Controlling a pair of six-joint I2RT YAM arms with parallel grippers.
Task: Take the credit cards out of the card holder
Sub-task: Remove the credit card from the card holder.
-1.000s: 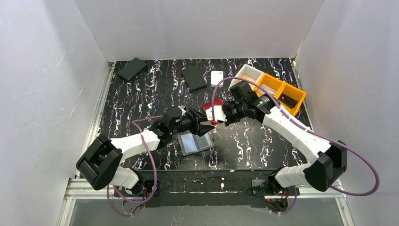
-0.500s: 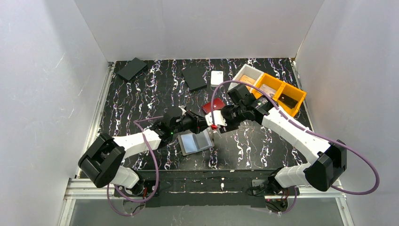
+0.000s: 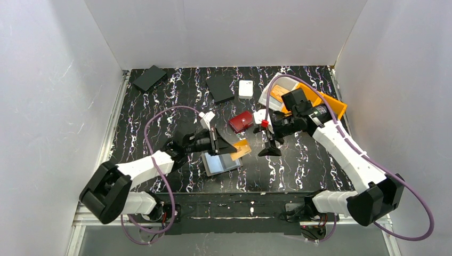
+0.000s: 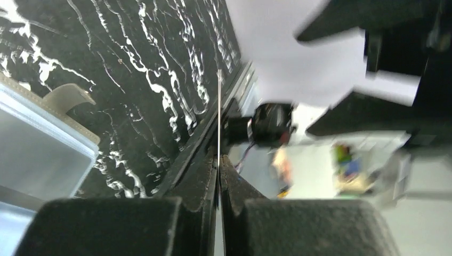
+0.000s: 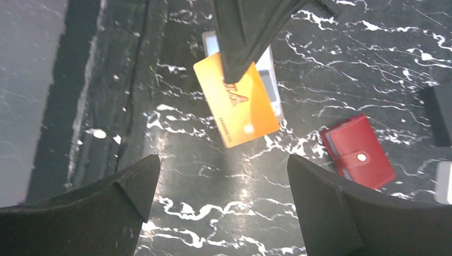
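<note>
orange card (image 5: 240, 109), red lettering ending in A, small print illegible

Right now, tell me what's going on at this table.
The left gripper is shut on the edge of an orange card and holds it in the air just beside the open grey card holder. The holder lies flat on the table, and a pale blue card looks to be still inside it. The right gripper hangs open above the table near the card, holding nothing. A red case lies closed beside them.
</note>
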